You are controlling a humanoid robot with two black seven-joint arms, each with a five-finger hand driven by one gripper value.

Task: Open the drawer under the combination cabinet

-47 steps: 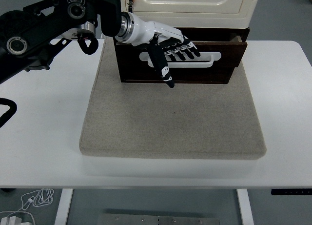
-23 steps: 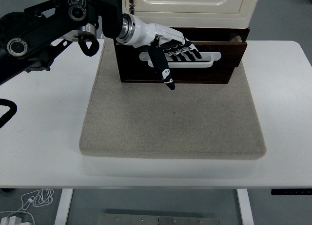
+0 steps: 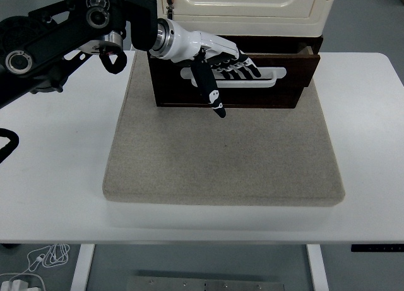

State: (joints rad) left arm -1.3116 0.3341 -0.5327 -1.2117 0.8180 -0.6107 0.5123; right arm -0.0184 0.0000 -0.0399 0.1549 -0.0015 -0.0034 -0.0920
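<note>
Drawer [image 3: 237, 83]: dark wood, white handle [image 3: 252, 81], under cream cabinet [image 3: 246, 4], pulled partly out over grey mat [image 3: 221, 152] on white bench [image 3: 57, 165]. Left robot hand [image 3: 221, 67]: fingers [image 3: 243, 69] hooked over the handle, thumb pointing down across drawer front.

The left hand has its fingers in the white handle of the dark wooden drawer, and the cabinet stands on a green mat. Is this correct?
Not entirely. The head view shows the mat is beige-grey, not green. The rest holds: the left hand has its fingers hooked in the white handle of the dark wooden drawer, and the cabinet stands on that mat.
</note>
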